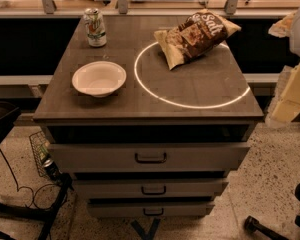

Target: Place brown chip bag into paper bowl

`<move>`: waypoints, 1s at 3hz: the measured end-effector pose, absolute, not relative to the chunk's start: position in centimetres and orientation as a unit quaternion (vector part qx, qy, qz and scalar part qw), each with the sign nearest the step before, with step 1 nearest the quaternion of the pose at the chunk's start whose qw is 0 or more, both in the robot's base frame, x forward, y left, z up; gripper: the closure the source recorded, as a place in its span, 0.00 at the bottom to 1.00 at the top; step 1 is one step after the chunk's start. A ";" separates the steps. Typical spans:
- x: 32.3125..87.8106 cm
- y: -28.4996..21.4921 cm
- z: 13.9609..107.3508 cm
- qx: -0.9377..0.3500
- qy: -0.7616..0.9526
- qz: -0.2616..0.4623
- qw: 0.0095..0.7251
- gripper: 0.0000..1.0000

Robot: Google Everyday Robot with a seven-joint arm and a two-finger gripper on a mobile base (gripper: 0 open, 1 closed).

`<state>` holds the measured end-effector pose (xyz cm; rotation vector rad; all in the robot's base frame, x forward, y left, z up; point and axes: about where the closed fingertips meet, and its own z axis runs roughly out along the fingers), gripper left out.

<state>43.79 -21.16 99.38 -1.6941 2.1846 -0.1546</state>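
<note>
- The brown chip bag [196, 36] is lying at the far right of the cabinet top [190, 91], well apart from the paper bowl [99, 78].
- The bowl is sitting empty near the left front, with a soda can [95, 27] standing behind it.
- The gripper [290, 96] is hanging at the right edge, off the cabinet. I cannot tell whether it is wide or narrow.
- By my judgement nothing is done yet: reaching, grasping, carrying and dropping are all lying ahead.

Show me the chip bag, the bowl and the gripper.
chip bag [197, 36], camera view, middle of its printed front.
bowl [99, 81], camera view, bare inside floor.
gripper [290, 96], camera view, pale body at right edge.
</note>
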 end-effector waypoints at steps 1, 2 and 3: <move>43.8 -21.1 99.4 -0.601 0.775 -0.056 0.186 0.00; 45.3 -20.4 99.3 -0.606 0.764 -0.081 0.206 0.00; 47.6 -19.1 98.1 -0.600 0.753 -0.106 0.247 0.00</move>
